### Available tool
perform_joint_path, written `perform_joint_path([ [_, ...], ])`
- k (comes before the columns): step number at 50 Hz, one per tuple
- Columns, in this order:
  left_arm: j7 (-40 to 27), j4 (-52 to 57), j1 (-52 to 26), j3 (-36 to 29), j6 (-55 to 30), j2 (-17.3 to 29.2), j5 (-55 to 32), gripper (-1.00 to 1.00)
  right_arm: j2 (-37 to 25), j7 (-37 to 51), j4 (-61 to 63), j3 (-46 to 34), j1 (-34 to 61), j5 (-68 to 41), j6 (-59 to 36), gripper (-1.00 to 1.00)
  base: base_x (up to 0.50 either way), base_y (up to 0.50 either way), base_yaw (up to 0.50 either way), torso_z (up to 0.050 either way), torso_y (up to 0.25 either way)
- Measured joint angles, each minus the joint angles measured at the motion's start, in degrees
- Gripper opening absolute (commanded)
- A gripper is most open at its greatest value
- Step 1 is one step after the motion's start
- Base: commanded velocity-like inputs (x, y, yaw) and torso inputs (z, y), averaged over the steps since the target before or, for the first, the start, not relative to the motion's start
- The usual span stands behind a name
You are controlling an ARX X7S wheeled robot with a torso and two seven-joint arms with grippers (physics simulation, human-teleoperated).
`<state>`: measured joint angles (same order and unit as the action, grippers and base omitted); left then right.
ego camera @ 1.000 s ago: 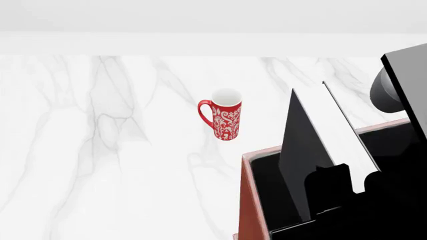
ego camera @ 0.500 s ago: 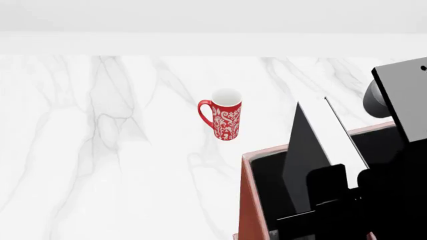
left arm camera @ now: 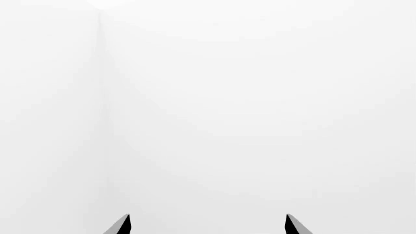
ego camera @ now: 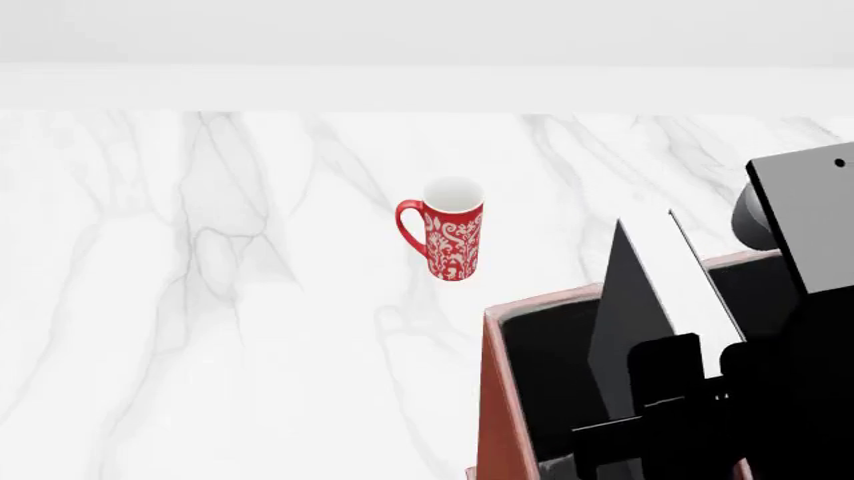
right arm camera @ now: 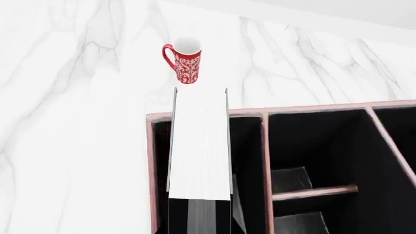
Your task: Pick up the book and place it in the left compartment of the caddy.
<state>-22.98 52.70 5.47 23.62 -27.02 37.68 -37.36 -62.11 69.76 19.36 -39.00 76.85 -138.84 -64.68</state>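
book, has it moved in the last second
Yes. In the head view the book has sunk lower into the caddy, its top corner dropping relative to the mug, which stayed put.

The book (ego camera: 627, 320) has matte black covers and a white page edge. The caddy (right arm camera: 263, 146) is reddish-brown with pale edges and a black interior. The mug (ego camera: 451, 228) is red with a white, seemingly floral pattern, on a grey-veined white marble table (ego camera: 200, 300).

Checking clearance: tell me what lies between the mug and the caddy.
Only bare marble table shows between the mug and the caddy, in the head view.
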Motion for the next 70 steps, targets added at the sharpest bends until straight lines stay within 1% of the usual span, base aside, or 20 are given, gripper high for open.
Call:
perform_joint_path([
  [32, -0.42, 0.26, 0.51, -0.06, 0.46, 0.38, -0.1, 1.0, -0.42, -7.14, 0.07, 1.41, -8.38, 10.82, 1.16, -1.0, 0.0, 0.0, 0.0, 0.0, 0.001],
  [70, -0.8, 0.32, 0.86, -0.42, 0.98, 0.87, -0.2, 1.0, -0.04, -14.31, 0.45, 1.82, -16.37, 20.24, 4.04, -1.0, 0.0, 0.0, 0.0, 0.0, 0.001],
])
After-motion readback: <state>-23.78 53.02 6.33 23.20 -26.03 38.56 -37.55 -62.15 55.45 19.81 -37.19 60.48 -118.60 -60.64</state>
